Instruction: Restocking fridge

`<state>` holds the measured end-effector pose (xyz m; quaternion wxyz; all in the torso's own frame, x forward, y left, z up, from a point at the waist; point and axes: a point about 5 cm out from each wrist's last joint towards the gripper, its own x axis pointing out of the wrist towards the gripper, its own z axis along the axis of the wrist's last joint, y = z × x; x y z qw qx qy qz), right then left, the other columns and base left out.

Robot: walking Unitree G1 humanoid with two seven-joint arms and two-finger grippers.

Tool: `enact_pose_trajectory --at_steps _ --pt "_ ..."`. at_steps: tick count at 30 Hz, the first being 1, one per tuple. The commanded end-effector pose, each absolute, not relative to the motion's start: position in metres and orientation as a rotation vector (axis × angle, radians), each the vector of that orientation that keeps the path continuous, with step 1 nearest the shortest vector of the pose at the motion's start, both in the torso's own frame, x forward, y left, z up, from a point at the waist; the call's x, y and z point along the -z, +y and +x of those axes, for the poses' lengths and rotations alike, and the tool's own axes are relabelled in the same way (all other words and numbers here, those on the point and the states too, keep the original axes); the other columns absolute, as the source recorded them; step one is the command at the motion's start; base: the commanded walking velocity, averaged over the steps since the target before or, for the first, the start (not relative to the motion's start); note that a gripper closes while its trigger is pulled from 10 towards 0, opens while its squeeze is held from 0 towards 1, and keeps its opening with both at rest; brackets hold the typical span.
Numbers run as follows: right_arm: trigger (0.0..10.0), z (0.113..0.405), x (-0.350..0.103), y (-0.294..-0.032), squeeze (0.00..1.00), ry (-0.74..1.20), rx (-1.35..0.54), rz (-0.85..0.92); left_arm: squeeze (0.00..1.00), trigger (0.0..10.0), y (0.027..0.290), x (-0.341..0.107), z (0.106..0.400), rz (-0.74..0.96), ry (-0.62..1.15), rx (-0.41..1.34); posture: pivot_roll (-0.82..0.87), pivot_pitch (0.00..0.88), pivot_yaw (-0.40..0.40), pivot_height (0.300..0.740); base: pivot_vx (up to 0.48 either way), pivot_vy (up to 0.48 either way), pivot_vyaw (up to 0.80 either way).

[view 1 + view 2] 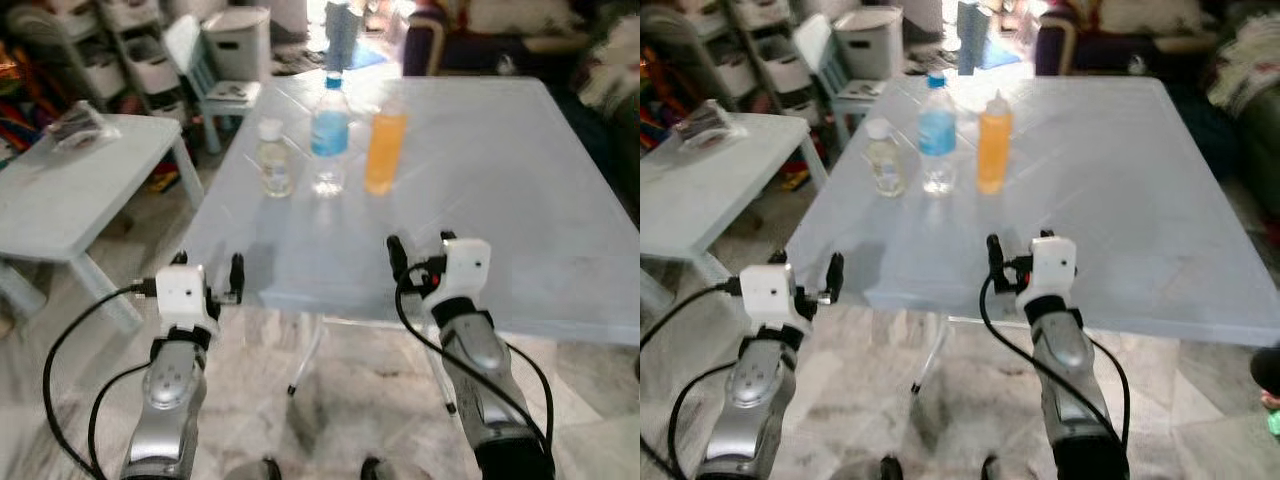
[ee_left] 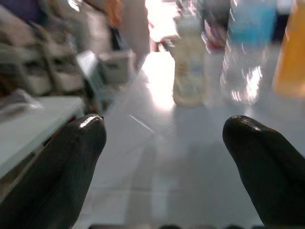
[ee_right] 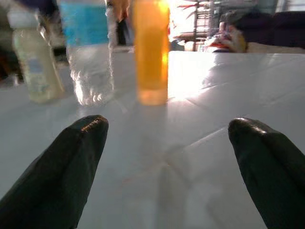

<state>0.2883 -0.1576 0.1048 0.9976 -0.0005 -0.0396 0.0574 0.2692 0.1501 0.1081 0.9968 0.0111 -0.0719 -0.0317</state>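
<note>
small white table [image 1: 60,200] w/ bag on top [image 1: 80,125] | lidded bin [image 1: 237,42] | shelf unit [image 1: 120,50] | dark sofa [image 1: 500,40]

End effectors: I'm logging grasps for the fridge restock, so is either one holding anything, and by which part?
Nothing is held. The left end effector and right end effector are both open at the table's near edge, short of the three bottles.

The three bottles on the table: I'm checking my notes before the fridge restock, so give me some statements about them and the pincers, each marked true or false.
1. The orange bottle stands at the robot's right end of the row. True.
2. The water bottle lies on its side. False: it stands upright, in the middle.
3. The left pincer is open. True.
4. The right pincer grips the small pale bottle. False: it is open and holds nothing, at the table edge.
</note>
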Motion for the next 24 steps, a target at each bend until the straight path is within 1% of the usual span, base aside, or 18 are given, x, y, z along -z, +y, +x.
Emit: enact_pose_trajectory --at_steps 1,10,24 --pt "10.0 0.2914 -0.1104 -0.1490 0.00 -0.102 -0.136 0.002 0.00 10.0 0.1579 -0.0961 0.2628 0.029 -0.087 0.043 -0.10 0.068 0.056 0.740 0.255 0.000 0.00" --pt "10.0 0.2952 -0.1148 -0.1566 0.00 -0.119 -0.122 -0.025 0.00 10.0 0.1568 -0.0977 0.2646 0.020 -0.088 0.056 -0.11 0.066 0.058 0.740 0.264 0.000 0.00" --pt "10.0 0.2943 -0.1139 -0.1539 0.00 -0.122 -0.130 -0.026 0.00 10.0 0.1558 -0.0968 0.2650 0.018 -0.087 0.064 -0.11 0.063 0.055 0.740 0.273 0.000 0.00"
